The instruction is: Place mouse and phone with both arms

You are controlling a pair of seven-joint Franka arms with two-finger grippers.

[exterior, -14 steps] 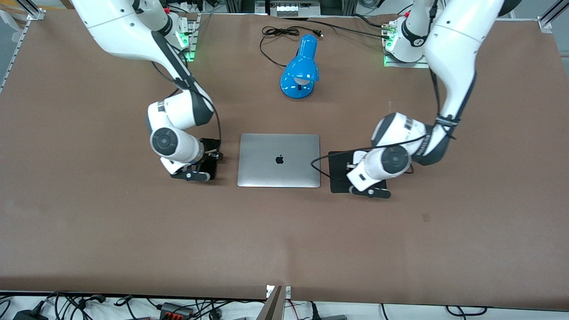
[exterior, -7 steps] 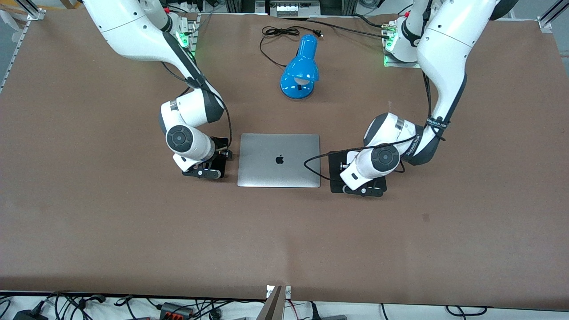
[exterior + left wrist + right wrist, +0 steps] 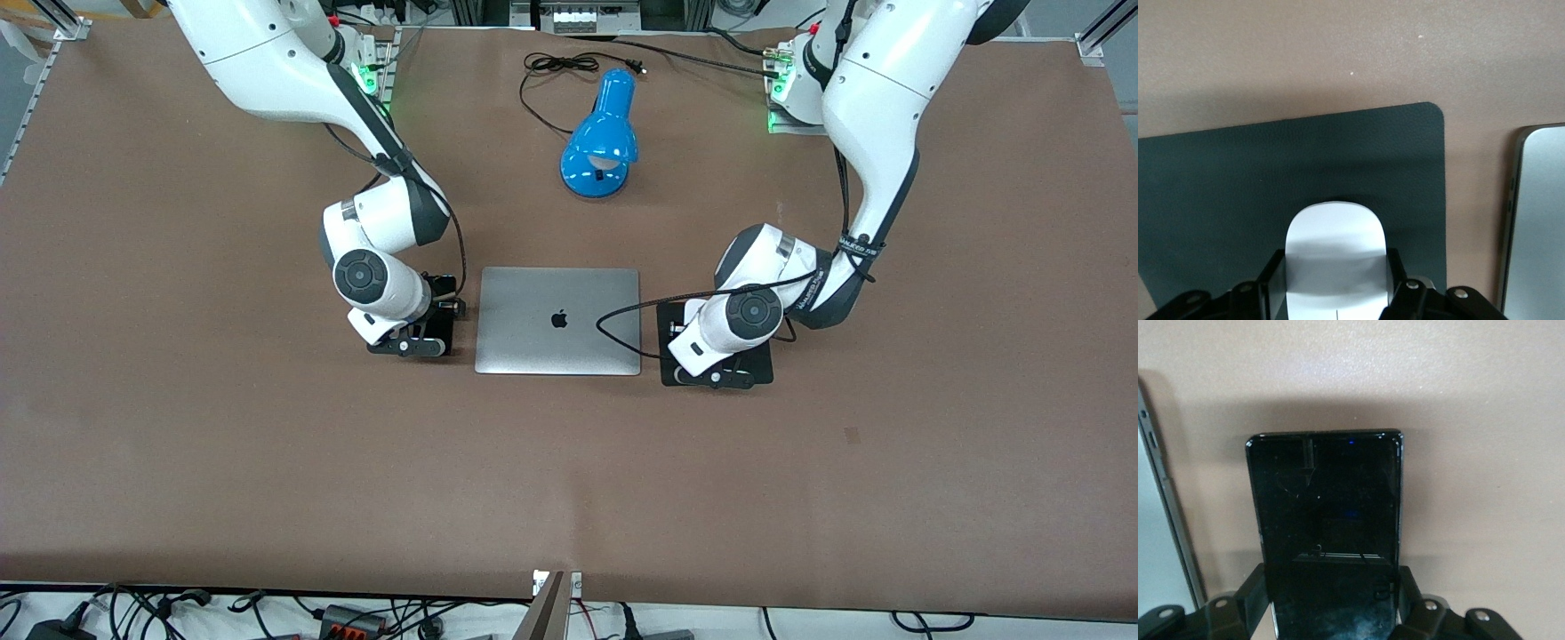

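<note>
My left gripper [image 3: 1333, 288] is shut on the white mouse [image 3: 1335, 243], with a finger on each side. It holds the mouse low over the black mat [image 3: 1218, 173], which lies beside the laptop toward the left arm's end [image 3: 761, 361]. My right gripper [image 3: 1331, 603] is shut on the black phone [image 3: 1325, 500]. It holds the phone low over the bare brown table, beside the laptop's edge [image 3: 1161, 520] toward the right arm's end. In the front view both wrists hide most of the mouse and the phone.
A closed silver laptop [image 3: 558, 320] lies between the two grippers. A blue desk lamp [image 3: 601, 147] lies farther from the front camera, with its black cord [image 3: 556, 67] near the table's edge by the bases.
Both arms have moved in toward the laptop. The right gripper with the phone shifted first and is still moving. The left gripper with the mouse kept moving across the mat.
</note>
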